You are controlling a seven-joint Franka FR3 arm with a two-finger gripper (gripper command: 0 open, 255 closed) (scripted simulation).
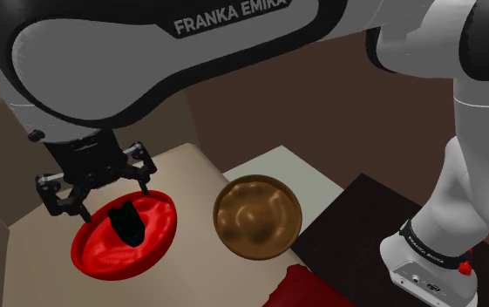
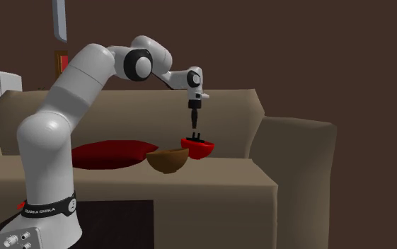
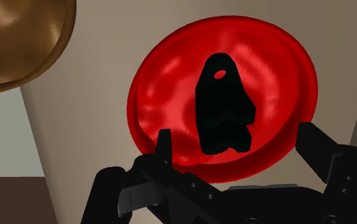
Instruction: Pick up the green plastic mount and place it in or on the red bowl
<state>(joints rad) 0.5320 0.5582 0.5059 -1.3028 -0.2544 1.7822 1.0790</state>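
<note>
The mount (image 3: 224,105) is drawn almost black, a small bracket with a hole at one end. It lies loose inside the red bowl (image 3: 164,83), which sits on a beige sofa seat. My gripper (image 3: 235,133) hangs open just above the bowl, one finger on either side of the mount, touching nothing. From the shoulder view, the open gripper (image 1: 112,199) hovers over the red bowl (image 1: 103,253) with the dark mount (image 1: 127,223) resting in it. In the second exterior view the gripper (image 2: 194,127) points straight down at the red bowl (image 2: 198,148).
A brown bowl (image 1: 257,218) stands close beside the red one, toward the stand. A red cushion (image 2: 112,152) lies farther along the sofa seat. The sofa's backrest and armrest (image 2: 296,141) rise behind and beside the bowls.
</note>
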